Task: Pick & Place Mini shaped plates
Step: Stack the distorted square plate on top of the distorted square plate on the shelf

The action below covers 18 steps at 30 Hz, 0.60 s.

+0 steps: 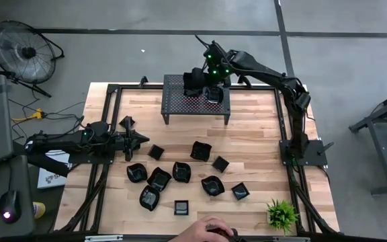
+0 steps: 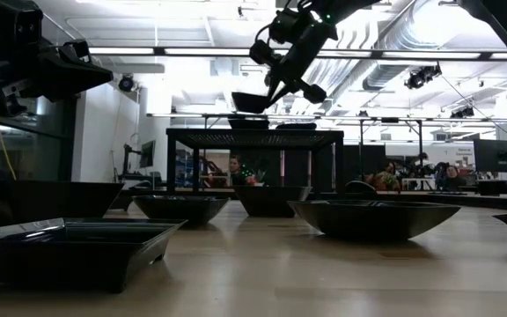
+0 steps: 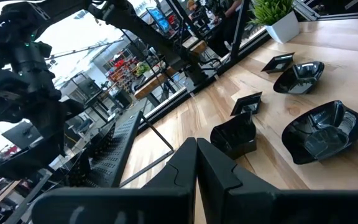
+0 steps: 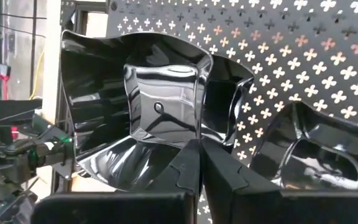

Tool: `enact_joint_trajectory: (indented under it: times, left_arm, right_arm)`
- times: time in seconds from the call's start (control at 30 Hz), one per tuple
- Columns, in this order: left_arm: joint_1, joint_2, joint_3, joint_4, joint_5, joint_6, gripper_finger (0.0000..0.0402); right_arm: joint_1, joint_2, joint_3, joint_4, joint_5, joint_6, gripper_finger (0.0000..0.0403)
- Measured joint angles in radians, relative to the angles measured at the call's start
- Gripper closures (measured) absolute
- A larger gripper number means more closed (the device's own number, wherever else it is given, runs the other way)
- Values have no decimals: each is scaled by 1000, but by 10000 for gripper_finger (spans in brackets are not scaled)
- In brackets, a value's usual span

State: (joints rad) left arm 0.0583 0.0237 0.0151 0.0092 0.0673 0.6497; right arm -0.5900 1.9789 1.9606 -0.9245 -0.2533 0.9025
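Right pincer (image 4: 199, 163): pinched on the rim of a mini shaped plate (image 4: 142, 112), above the perforated stand (image 1: 195, 95). Plates on the tabletop (image 1: 261, 134): probably light, stiff, slippery; grip rims. Left pincer (image 3: 196, 163): shut, empty.

On the perforated stand (image 4: 303, 56), the right-hand plate (image 4: 316, 155) is cut off at the picture's edge.

Overhead and table-level views share the perforated stand (image 1: 196, 96); each wrist camera looks closely past its own fingers.

Plates (image 1: 180, 171) before stand (image 1: 180, 101) (table (image 1: 261, 134))
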Motion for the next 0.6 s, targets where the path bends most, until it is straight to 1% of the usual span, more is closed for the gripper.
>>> enact_joint_trajectory:
  times: [0.17,0.47,0.6]
  left_arm:
    - [0,0,0,0,0,0,399]
    - [0,0,0,0,0,0,399]
    - [0,0,0,0,0,0,399]
  right_arm:
    - [-6,4,0,0,-9,39,392]
    - [-6,7,0,-24,-10,44,392]
    - [-5,15,0,-29,-33,54,392]
